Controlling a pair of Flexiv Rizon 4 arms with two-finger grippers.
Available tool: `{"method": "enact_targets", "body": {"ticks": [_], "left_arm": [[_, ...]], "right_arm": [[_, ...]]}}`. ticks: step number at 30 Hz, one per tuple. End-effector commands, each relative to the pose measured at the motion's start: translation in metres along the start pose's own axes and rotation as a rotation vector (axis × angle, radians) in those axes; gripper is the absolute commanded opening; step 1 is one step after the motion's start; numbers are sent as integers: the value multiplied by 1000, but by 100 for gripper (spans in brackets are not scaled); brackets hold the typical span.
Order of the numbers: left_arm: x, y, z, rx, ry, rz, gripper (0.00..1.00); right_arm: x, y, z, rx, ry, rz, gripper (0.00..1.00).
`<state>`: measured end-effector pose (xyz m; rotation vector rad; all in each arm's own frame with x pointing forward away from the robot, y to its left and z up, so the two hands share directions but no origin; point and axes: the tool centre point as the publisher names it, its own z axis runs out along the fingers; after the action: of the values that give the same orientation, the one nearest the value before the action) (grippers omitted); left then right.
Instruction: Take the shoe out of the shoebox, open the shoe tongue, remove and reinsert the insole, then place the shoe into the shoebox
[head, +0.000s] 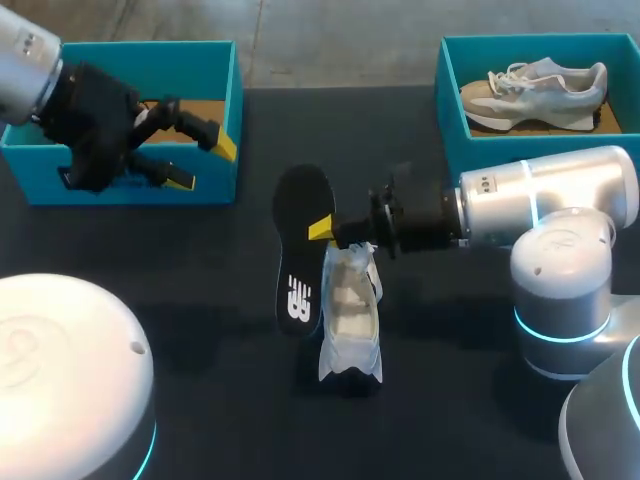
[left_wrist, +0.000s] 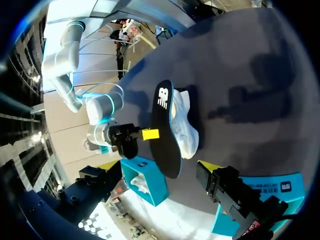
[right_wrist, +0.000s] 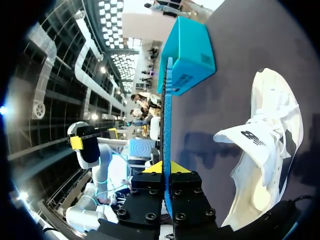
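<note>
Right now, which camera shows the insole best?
The head view: the insole shows face-on, whole outline visible, pinched by the right gripper. The left wrist view also shows its face, at a slant; the right wrist view only its thin edge.

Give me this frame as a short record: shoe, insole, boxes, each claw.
shoe: white, on the table, tongue folded out
insole: black, outside the shoe, held roughly flat beside it
left shoebox: teal, no shoe visible inside
right shoebox: teal, holds a second shoe
right claw: shut on the insole
left claw: open, empty, over the left shoebox
</note>
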<state>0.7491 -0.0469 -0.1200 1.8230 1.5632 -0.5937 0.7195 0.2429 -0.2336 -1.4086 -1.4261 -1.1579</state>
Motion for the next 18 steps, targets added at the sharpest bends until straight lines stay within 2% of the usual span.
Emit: {"method": "enact_targets", "body": {"ticks": [1, 9, 18], "left_arm": [[-1, 1, 0, 3, 12, 1, 100], [-1, 1, 0, 3, 12, 1, 100], [-5, 14, 10, 51, 111, -77, 100]], "right_arm": [[2, 0, 3, -3, -7, 2, 0], [2, 0, 3, -3, -7, 2, 0], [-8, -4, -1, -9, -17, 11, 0]]}}
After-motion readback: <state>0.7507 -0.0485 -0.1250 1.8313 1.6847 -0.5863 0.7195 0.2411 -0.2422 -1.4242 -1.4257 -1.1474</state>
